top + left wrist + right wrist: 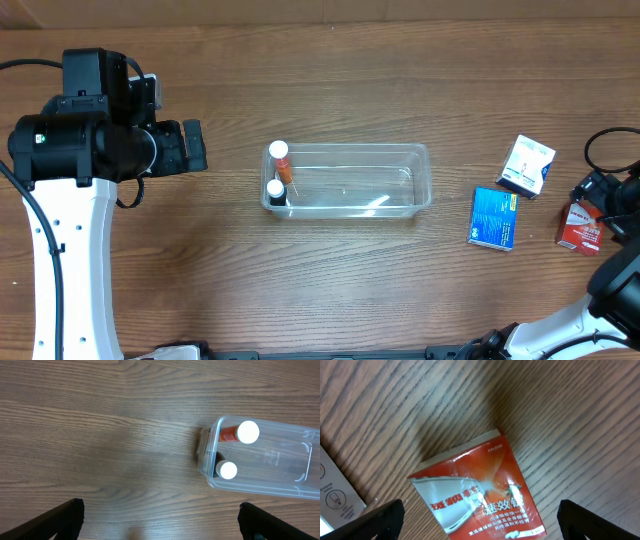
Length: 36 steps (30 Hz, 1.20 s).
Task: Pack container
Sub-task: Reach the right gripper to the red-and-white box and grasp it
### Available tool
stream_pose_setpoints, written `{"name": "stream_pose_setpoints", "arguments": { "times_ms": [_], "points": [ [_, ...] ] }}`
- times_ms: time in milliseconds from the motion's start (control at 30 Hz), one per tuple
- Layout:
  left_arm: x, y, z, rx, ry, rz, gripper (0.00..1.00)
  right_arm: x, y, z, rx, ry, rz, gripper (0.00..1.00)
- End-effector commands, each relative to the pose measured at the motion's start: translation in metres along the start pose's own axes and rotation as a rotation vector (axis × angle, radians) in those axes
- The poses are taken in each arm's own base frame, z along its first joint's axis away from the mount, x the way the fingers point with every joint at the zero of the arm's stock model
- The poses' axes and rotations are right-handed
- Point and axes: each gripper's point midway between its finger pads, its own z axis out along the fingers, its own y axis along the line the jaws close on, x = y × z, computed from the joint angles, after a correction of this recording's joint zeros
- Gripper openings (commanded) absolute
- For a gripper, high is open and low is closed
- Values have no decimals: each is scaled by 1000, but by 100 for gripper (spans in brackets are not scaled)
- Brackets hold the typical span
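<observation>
Right tool (480,522), fingers (380,520) wide apart, over red box (475,495), apparently no contact.

Two bottles (279,151) block the container's (350,147) left end; remainder open.

The container (350,147) (272,472) is a clear, see-through plastic tub, rectangular with rounded corners and a raised rim. It sits upright and open-topped flat on the table (300,280), about midway between left and right, with its long sides running left to right. At its left end two white-capped bottles stand cap-up inside the walls: an orange bottle (284,170) (248,431) in the far-left corner and a smaller dark bottle (275,187) (227,470) just beside it in the near-left corner.
</observation>
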Motion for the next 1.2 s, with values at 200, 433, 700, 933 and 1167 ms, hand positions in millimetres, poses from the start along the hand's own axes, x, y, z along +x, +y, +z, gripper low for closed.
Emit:
{"name": "stream_pose_setpoints", "arguments": {
  "times_ms": [200,433,700,933,1167],
  "points": [
    [-1,0,-1,14,-8,6,100,13,0,32,2,85,-63,100],
    [-1,0,-1,14,-7,6,100,27,-1,47,5,105,-68,98],
    [-1,0,-1,14,-7,7,100,24,1,47,-4,95,-66,89],
    [-1,0,-1,14,-7,7,100,23,1,47,-5,90,-61,80],
    [-1,0,-1,13,-7,7,100,11,10,36,-53,54,-47,73]
  ]
}}
